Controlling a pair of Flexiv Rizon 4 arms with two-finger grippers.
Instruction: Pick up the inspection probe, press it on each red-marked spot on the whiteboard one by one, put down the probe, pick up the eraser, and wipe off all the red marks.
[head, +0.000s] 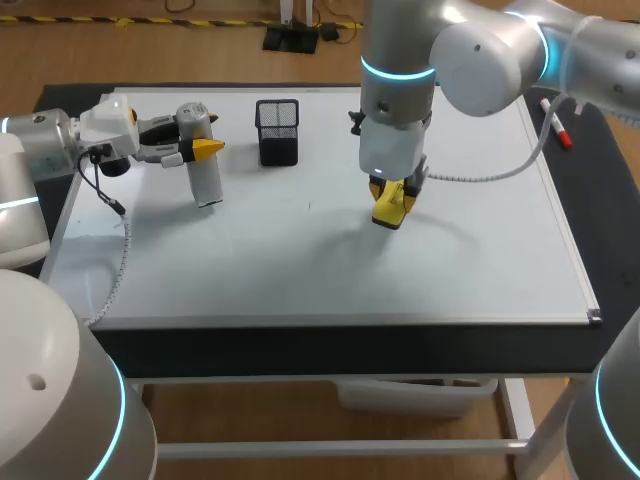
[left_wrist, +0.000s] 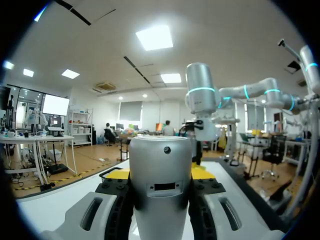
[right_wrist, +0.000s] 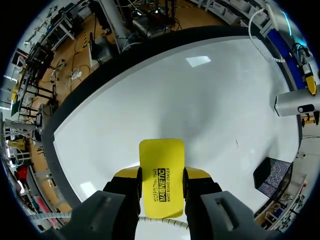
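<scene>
The whiteboard (head: 300, 270) covers the table, and I see no red marks on it. My left gripper (head: 203, 150) is at the far left of the board, shut on the silver inspection probe (head: 206, 182), which stands nearly upright with its lower end above the surface. In the left wrist view the probe (left_wrist: 161, 185) fills the gap between the fingers (left_wrist: 119, 174). My right gripper (head: 392, 195) points down at the board's middle, shut on the yellow eraser (head: 390, 213). In the right wrist view the eraser (right_wrist: 161, 177) juts out over the whiteboard (right_wrist: 200, 100).
A black mesh pen holder (head: 277, 131) stands at the back between the two grippers and also shows in the right wrist view as the holder (right_wrist: 272, 177). A red-capped marker (head: 556, 120) lies at the board's far right edge. A tiny dark speck (head: 308, 207) marks the board.
</scene>
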